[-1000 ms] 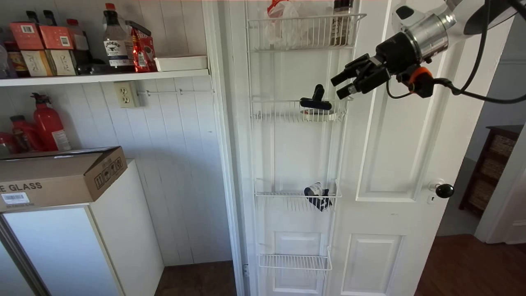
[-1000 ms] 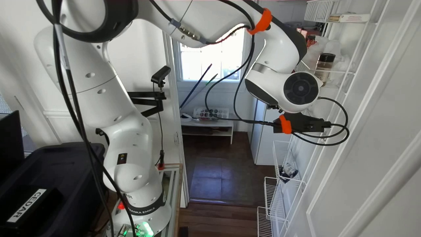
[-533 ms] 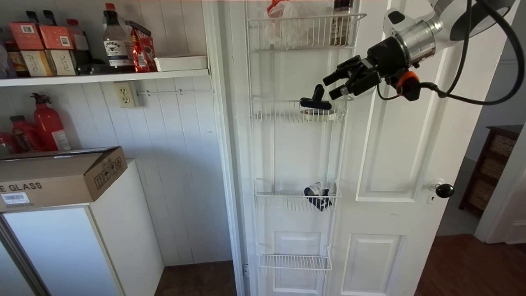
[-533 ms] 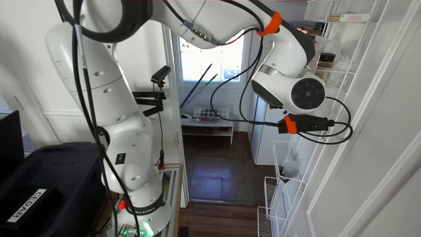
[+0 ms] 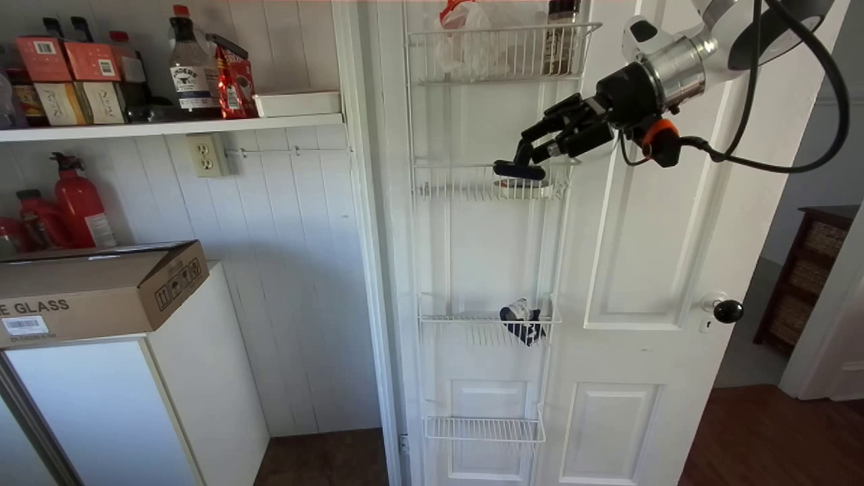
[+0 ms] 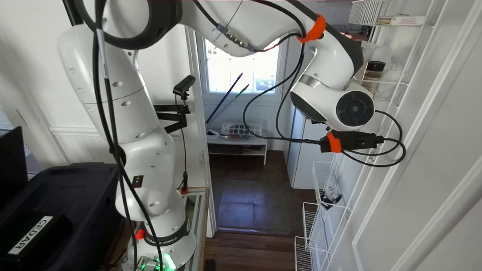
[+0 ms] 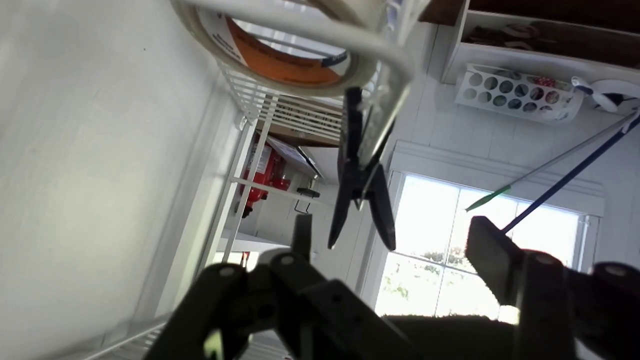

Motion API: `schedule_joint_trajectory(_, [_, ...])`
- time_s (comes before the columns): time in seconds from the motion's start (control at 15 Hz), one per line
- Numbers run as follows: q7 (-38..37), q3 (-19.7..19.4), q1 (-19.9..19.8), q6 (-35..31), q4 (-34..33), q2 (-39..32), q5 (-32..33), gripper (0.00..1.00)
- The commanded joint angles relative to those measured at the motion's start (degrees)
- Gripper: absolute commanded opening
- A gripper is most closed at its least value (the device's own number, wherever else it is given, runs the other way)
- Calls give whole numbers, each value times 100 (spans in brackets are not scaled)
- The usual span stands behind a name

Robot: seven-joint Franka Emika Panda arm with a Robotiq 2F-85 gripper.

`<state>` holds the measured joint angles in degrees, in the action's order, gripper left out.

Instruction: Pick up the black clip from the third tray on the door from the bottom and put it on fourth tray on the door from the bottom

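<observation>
The black clip (image 5: 518, 169) sits on the front rail of the third tray (image 5: 449, 167) in an exterior view. In the wrist view the clip (image 7: 354, 175) is pinched on the tray's white rim (image 7: 370, 45), its two handles pointing toward me. My gripper (image 5: 532, 146) is open at the clip's nub. In the wrist view the gripper (image 7: 392, 237) has its fingers wide apart, with the handle ends just ahead of the gap, nearer the left finger; no contact shows. The fourth tray (image 5: 513, 28) is above. In an exterior view my arm hides the clip and fingers.
A tape roll (image 5: 523, 190) lies in the third tray beside the clip. The fourth tray holds a plastic bag (image 5: 472, 50) and a jar (image 5: 560, 40). A black-and-white item (image 5: 522, 322) lies on the second tray. The white door (image 5: 648, 236) stands behind the trays.
My gripper has moved left and slightly down in an exterior view, from right of the clip to its nub. The clip and trays have not visibly moved.
</observation>
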<state>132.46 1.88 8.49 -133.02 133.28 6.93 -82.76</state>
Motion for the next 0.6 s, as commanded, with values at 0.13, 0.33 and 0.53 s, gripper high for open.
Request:
schedule_joint_trajectory(0.13, [272,116,-146,168,-152,-119,-163,34])
schedule_joint_trajectory(0.33, [263,113,-161,180,-162,-108,-145,15])
schedule_joint_trajectory(0.53, [251,106,-181,193,-161,-94,-135,1])
